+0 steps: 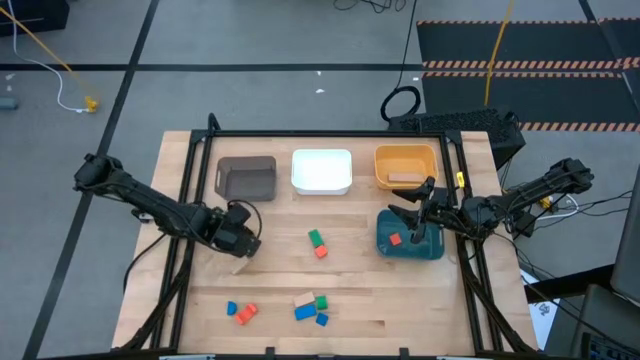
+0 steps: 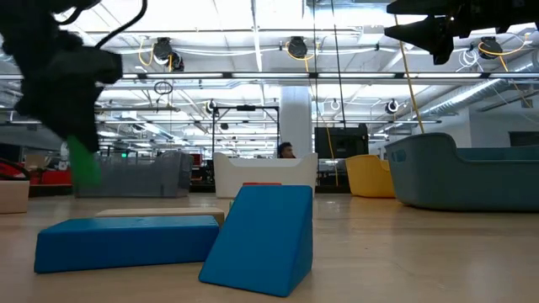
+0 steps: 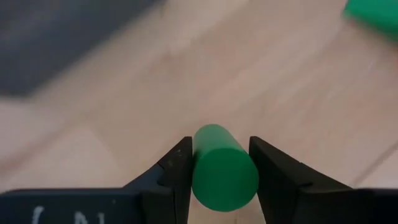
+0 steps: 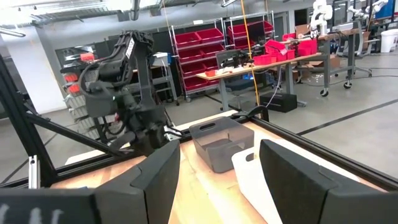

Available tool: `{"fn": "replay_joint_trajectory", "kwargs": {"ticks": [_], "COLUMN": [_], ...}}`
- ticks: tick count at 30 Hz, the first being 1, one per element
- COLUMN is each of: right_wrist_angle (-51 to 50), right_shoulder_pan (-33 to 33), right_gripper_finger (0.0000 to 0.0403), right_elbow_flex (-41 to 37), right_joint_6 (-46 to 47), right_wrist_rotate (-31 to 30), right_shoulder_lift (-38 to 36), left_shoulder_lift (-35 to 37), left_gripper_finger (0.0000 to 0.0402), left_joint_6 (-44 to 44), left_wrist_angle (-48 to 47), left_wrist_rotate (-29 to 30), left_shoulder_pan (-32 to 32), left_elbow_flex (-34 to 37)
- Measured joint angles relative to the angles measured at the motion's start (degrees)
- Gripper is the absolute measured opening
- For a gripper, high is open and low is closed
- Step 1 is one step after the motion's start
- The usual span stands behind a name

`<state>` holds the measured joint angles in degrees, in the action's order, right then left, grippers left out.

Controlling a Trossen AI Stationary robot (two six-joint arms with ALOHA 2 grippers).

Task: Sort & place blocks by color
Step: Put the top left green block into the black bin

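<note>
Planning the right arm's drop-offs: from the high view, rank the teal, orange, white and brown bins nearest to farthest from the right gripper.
Right gripper:
1. teal bin, directly beneath it, right side of the table.
2. orange bin, just behind it at the back right.
3. white bin, back centre.
4. brown bin, back left.

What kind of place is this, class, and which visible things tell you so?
Probably a robotics lab or workshop in a large industrial hall. Shelving with red storage bins stands behind, a workbench on wheels holds more bins, and striped hazard tape edges floor mats near the table.
</note>
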<state>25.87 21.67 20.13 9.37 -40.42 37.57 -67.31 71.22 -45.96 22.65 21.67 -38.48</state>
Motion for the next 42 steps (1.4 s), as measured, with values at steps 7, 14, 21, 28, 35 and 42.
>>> {"fn": "replay_joint_trajectory", "kwargs": {"ticks": [7,14,21,28,35,42], "right_wrist_angle": [0.0,0.0,0.0,0.0,0.0,0.0], "right_shoulder_pan": [0.0,0.0,0.0,0.0,0.0,0.0], "right_gripper_finger": [0.0215,0.0215,0.0215,0.0215,0.0215,0.0215], "right_elbow_flex": [0.0,0.0,0.0,0.0,0.0,0.0], "right_joint_6": [0.0,0.0,0.0,0.0,0.0,0.0], "right_wrist_rotate": [0.0,0.0,0.0,0.0,0.0,0.0], "right_shoulder_lift": [0.0,0.0,0.0,0.0,0.0,0.0], "left_shoulder_lift": [1.8,3.0,2.3,0.5,-5.5,-13.1], "left_gripper_finger": [0.0133,0.0133,0.0133,0.0133,0.0133,0.0136], "left_joint_6": [-13.0,-21.9,-29.8,-38.3,-43.1,-44.7], "left_wrist_angle": [-0.1,-1.9,-3.5,-2.9,2.5,8.2], "left_wrist_rotate": [10.0,14.7,13.1,4.6,-1.2,-5.3], "left_shoulder_pan": [-4.5,-14.0,-28.6,-40.4,-47.1,-49.3], "left_elbow_flex": [-5.2,-6.7,-6.7,-6.7,-6.7,-6.7]}}
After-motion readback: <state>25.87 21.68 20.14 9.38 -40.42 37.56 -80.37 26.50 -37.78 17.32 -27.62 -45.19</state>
